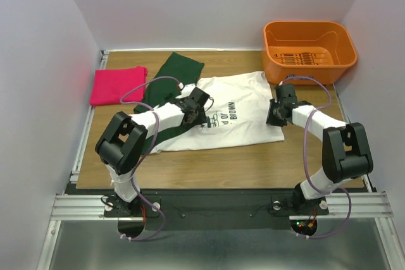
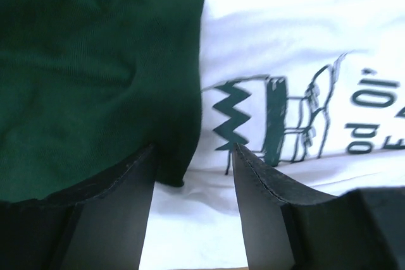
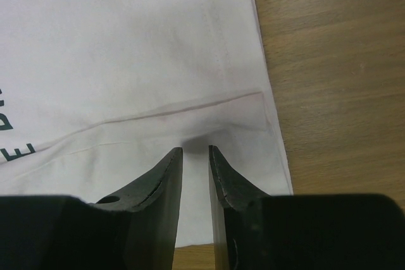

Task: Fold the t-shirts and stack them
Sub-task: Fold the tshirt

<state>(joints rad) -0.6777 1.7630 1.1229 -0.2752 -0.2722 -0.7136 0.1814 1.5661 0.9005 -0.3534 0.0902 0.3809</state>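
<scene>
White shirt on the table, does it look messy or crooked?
Yes, a bit. The white t-shirt lies slanted, not yet folded neatly, with one dark green sleeve sticking out toward the far left. The pink t-shirt beside it is already folded neatly. Nothing looks torn or spilled.

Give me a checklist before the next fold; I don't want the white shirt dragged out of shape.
1. White shirt spread on the table, print up: ok.
2. Left jaws open above the green sleeve edge: ok.
3. Right jaws gripping the shirt's edge: not yet; a narrow gap shows.
4. Pink shirt folded and out of the way, far left: ok.
5. Orange basket clear of the shirt's far corner: cannot tell.
</scene>
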